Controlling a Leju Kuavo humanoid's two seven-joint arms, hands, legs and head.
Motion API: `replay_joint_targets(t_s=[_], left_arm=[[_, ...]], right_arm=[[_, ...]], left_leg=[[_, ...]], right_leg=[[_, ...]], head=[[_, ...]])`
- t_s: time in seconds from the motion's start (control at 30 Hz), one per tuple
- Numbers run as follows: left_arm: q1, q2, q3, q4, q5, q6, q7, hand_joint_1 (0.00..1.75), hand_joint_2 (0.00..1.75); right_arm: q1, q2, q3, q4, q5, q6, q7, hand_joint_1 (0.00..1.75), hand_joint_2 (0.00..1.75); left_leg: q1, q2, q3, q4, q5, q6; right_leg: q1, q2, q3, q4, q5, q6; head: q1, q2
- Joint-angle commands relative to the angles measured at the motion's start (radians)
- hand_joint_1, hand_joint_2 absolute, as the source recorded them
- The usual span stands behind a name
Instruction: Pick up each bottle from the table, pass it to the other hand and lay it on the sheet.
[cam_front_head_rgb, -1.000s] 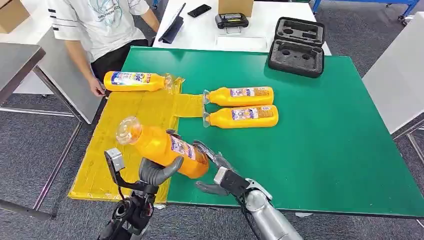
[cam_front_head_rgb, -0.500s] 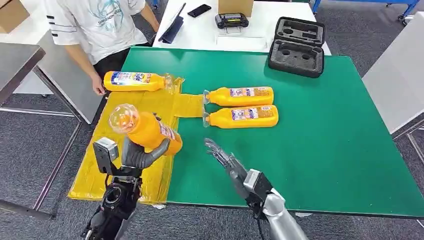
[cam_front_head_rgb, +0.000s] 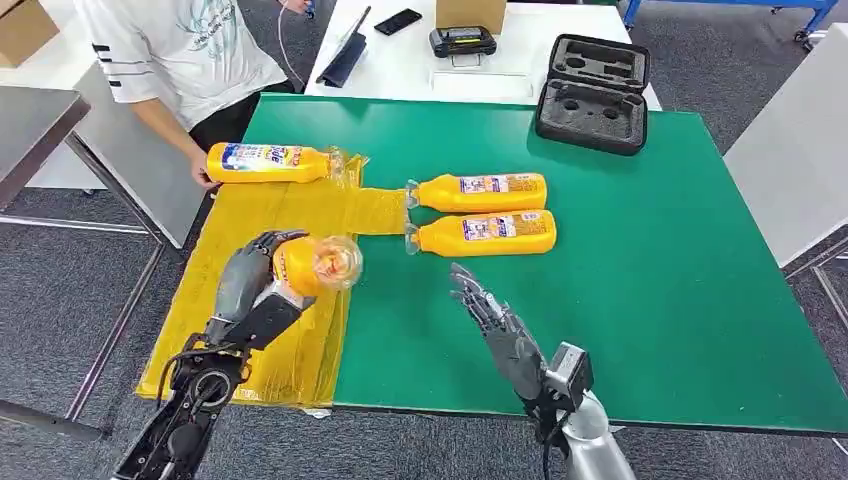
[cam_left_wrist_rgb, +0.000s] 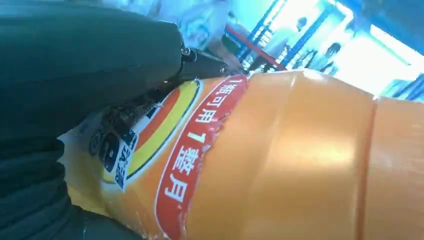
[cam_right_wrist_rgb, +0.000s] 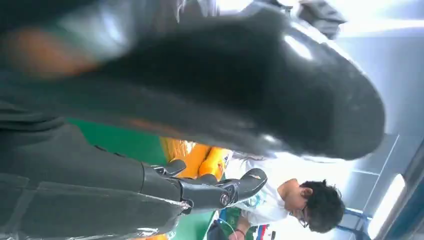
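My left hand (cam_front_head_rgb: 250, 290) grips an orange bottle (cam_front_head_rgb: 318, 264) over the yellow sheet (cam_front_head_rgb: 240, 300), the clear cap end turned toward the camera. The left wrist view shows that bottle's orange body and label (cam_left_wrist_rgb: 280, 160) up close under my hand (cam_left_wrist_rgb: 85, 70). My right hand (cam_front_head_rgb: 497, 320) is open above the green table (cam_front_head_rgb: 650, 280), fingers spread, apart from the bottle; its fingers (cam_right_wrist_rgb: 210, 192) reach out bare. Another orange bottle (cam_front_head_rgb: 268, 162) lies at the sheet's far end. Two more bottles (cam_front_head_rgb: 480, 191) (cam_front_head_rgb: 484, 232) lie side by side on the green table.
A person (cam_front_head_rgb: 190, 60) stands at the sheet's far left corner, one hand near the lying bottle. A black foam case (cam_front_head_rgb: 594, 92) sits at the table's far edge. Behind it a white table (cam_front_head_rgb: 420, 70) holds a phone, a tablet and a box.
My left hand has carried the bottle left and away from the right hand, turning it so the cap faces the camera. The right hand stayed open and drew back right.
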Motion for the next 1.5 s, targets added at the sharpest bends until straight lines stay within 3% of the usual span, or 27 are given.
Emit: replay_joint_targets(t_s=[0.03,0.13,0.17,0.37,0.4,0.6,0.63,0.7,1.5], left_arm=[[-0.205,0.294,-0.143,0.179,-0.14,-0.263,0.055,1.75,1.75],[-0.326,0.351,-0.239,0.287,-0.168,-0.367,0.038,1.75,1.75],[-0.356,0.362,-0.263,0.306,-0.173,-0.391,0.033,1.75,1.75],[-0.462,0.346,-0.374,0.388,-0.186,-0.46,0.025,1.75,1.75],[-0.462,0.346,-0.374,0.388,-0.186,-0.46,0.025,1.75,1.75],[-0.463,0.339,-0.381,0.395,-0.187,-0.461,0.028,1.75,1.75],[-0.463,0.339,-0.381,0.395,-0.187,-0.461,0.028,1.75,1.75],[-0.463,0.339,-0.381,0.395,-0.187,-0.461,0.028,1.75,1.75],[-0.463,0.339,-0.381,0.395,-0.187,-0.461,0.028,1.75,1.75]], right_arm=[[-0.067,0.02,-0.049,0.056,-0.007,0.029,-0.002,0.0,0.0],[-0.098,0.021,-0.04,0.087,-0.019,0.032,-0.002,0.0,0.0],[-0.107,0.021,-0.038,0.096,-0.022,0.032,-0.002,0.0,1.75],[-0.104,0.009,-0.045,0.091,-0.053,0.028,-0.002,0.0,1.75],[-0.104,0.009,-0.045,0.091,-0.053,0.028,-0.002,0.0,1.75],[-0.095,0.008,-0.044,0.082,-0.054,0.03,-0.002,0.0,1.75],[-0.095,0.008,-0.044,0.082,-0.054,0.03,-0.002,0.0,1.75],[-0.095,0.008,-0.044,0.082,-0.054,0.03,-0.002,0.0,1.75],[-0.095,0.008,-0.044,0.082,-0.054,0.03,-0.002,0.0,1.75]], left_leg=[[0.001,0.0,0.002,0.0,-0.001,-0.002],[0.003,-0.001,0.002,0.0,0.0,-0.003],[0.003,-0.001,0.001,0.0,0.001,-0.003],[0.004,-0.002,0.002,0.0,0.002,-0.004],[0.005,-0.004,0.007,0.0,0.0,-0.005],[0.003,0.0,0.002,0.0,0.001,-0.004],[0.004,0.0,0.009,0.0,-0.002,-0.006],[0.003,-0.001,0.002,0.0,0.002,-0.004],[0.004,0.0,0.004,0.0,0.0,-0.005]], right_leg=[[0.001,0.001,0.002,0.001,-0.001,-0.002],[0.003,-0.001,0.002,0.001,-0.001,-0.002],[0.003,-0.002,0.001,0.001,0.0,-0.002],[0.003,-0.003,0.003,0.0,0.0,-0.002],[0.004,-0.004,0.009,0.0,-0.003,-0.003],[0.002,0.0,0.003,0.0,0.0,-0.002],[0.004,0.0,0.01,0.0,-0.003,-0.003],[0.002,-0.001,0.002,0.0,0.0,-0.002],[0.003,0.0,0.005,0.0,-0.001,-0.002]], head=[[0.0,0.0],[0.0,0.0],[-0.001,0.0],[0.0,0.0],[0.0,0.0],[0.0,0.0],[0.0,0.0],[0.0,0.0],[0.0,0.0]])
